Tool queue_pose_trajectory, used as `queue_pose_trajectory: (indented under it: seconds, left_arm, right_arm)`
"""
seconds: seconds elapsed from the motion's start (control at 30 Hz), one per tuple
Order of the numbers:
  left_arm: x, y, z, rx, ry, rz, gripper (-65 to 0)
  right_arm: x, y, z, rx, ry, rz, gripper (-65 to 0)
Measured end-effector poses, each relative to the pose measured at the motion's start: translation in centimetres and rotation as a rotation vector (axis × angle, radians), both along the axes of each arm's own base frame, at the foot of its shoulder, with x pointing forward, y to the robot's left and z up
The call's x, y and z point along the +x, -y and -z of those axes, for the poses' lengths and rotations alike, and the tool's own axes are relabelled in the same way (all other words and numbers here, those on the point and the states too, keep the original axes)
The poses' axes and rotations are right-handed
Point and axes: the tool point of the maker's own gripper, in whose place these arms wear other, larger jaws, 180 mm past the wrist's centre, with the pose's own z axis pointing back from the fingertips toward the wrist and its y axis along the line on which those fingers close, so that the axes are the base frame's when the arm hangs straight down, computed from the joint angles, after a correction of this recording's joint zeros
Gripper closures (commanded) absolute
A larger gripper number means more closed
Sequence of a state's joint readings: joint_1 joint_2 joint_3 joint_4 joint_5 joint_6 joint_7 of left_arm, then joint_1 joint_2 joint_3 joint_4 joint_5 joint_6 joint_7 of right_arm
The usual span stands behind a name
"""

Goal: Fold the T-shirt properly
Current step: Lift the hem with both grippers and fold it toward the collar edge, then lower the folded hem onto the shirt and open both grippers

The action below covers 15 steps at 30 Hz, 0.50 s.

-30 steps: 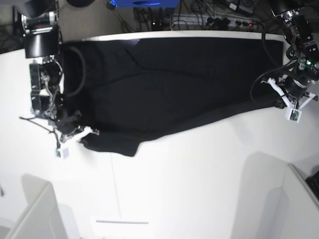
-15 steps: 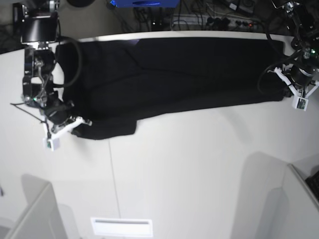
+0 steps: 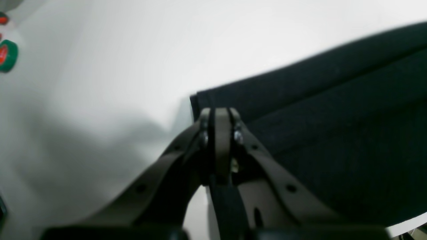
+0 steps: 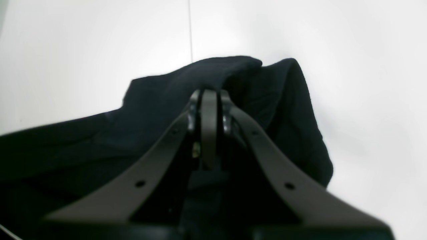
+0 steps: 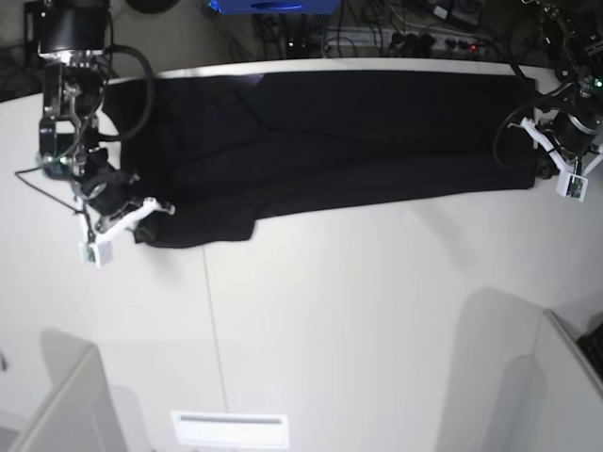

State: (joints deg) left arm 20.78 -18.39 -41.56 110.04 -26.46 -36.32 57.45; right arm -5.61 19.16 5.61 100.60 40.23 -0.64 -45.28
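The black T-shirt (image 5: 330,141) lies stretched in a long band across the far part of the white table (image 5: 358,311); no print or label shows. My right gripper (image 5: 139,224), at the left of the base view, is shut on a bunched sleeve end of the T-shirt (image 4: 160,100), as the right wrist view (image 4: 208,96) shows. My left gripper (image 5: 548,175), at the right of the base view, is shut on a bottom corner of the T-shirt (image 3: 333,116), seen close in the left wrist view (image 3: 217,116). Both pinch the near edge of the cloth, well above the table.
A power strip with cables (image 5: 424,40) and a blue object (image 5: 264,5) lie behind the table. White partitions stand at the front left (image 5: 66,395) and front right (image 5: 556,377). A green and red roll (image 3: 6,55) shows at the edge of the left wrist view.
Both grippers have moved toward the table's far side and outward, carrying the near edge of the T-shirt with them. The cloth is now a narrower, tauter band.
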Motion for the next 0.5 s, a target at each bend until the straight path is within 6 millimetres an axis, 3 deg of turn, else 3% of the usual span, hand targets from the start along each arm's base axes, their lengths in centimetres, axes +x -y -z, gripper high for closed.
queue_pose_trajectory:
  seconds: [0.17, 0.5]
  left_arm:
    - [-0.3, 0.1, 0.0, 0.005, -0.006, 0.005, 0.0]
    - [-0.9, 0.2, 0.1, 0.011, -0.019, 0.009, 0.0]
  right_arm:
    - [-1.3, 1.3, -0.8, -0.016, 0.018, 0.031, 0.0]
    - [-3.5, 0.1, -0.7, -0.013, -0.016, -0.006, 0.0]
